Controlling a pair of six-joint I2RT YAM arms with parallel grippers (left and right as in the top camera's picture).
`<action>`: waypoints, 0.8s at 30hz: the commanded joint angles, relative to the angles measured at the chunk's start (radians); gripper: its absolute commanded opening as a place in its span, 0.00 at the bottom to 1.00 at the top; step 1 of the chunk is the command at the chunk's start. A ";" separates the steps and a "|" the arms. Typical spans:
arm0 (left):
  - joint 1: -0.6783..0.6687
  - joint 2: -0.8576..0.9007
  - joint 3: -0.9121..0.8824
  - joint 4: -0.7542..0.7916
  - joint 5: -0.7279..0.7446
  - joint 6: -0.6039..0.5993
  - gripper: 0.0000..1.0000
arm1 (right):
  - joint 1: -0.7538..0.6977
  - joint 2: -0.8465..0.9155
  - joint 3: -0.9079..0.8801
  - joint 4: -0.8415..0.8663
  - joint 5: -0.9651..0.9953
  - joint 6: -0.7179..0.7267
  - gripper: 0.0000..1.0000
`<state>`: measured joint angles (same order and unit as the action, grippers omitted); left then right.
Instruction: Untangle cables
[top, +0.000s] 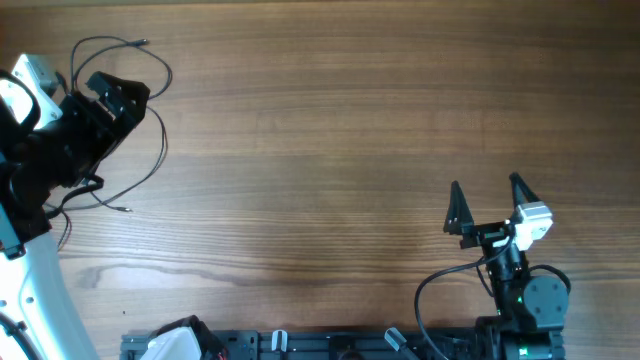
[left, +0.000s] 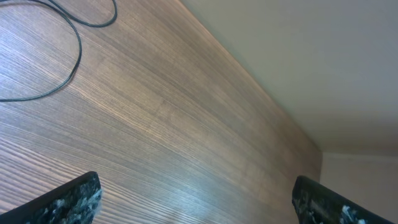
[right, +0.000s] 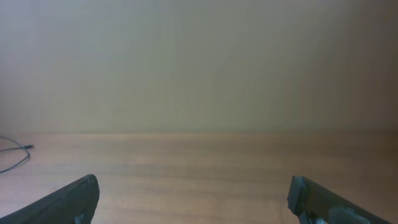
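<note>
Sprawling in loose loops near the far left edge of the worktop (top: 330, 140), the cables (top: 165, 140) curl around the left claw (top: 116, 96), which is spread and pinches nothing. Well right of the cables, across open wood, the right claw (top: 486, 190) is spread too.

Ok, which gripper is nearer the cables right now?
Left. The left gripper hovers open right above the cables at the table's far left; the right gripper, also open, sits across the table near its base, well clear of them.
</note>
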<state>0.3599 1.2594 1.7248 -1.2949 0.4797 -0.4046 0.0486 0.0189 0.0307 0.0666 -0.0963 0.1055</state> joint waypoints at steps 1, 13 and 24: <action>-0.002 0.000 -0.003 0.002 -0.002 0.015 1.00 | -0.004 -0.015 -0.026 -0.066 0.018 0.023 1.00; -0.002 0.000 -0.004 0.002 -0.002 0.015 1.00 | -0.004 -0.014 -0.026 -0.064 0.018 0.009 1.00; -0.002 0.000 -0.003 -0.002 -0.005 0.015 1.00 | -0.004 -0.014 -0.026 -0.064 0.018 0.009 1.00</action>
<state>0.3599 1.2594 1.7248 -1.2949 0.4797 -0.4046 0.0486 0.0174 0.0059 -0.0017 -0.0948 0.1108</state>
